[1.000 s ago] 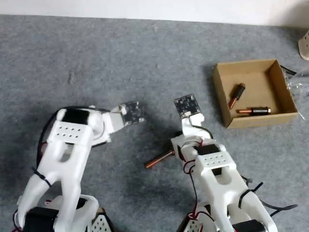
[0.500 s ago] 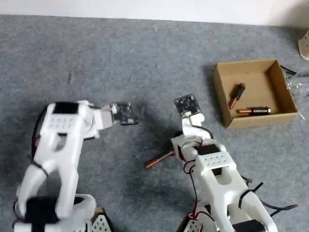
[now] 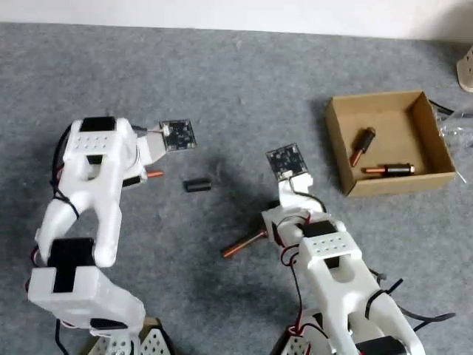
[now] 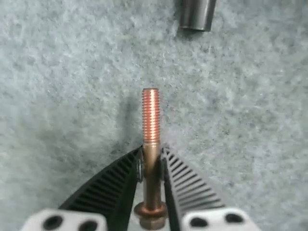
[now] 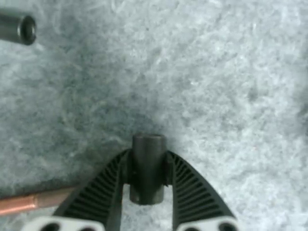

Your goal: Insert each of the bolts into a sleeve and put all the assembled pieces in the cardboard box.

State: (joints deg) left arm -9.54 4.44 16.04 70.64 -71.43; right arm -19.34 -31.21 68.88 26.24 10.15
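The grey felt table [image 3: 244, 89] carries an open brown cardboard box [image 3: 399, 183] that holds two assembled pieces [image 3: 361, 146]. Well left of the box, the left fingers [image 4: 115, 187] are clenched on a copper threaded bolt [image 4: 150, 120] near its head, leaving the threads free, likely for insertion. Nearer the box, the right fingers [image 5: 103, 187] grasp a short black tubular sleeve [image 5: 148, 163], its bore exposed to receive a bolt. A spare black sleeve [image 3: 197, 185] and a loose copper bolt [image 3: 244, 243] lie on the table left of the box, not yet paired.
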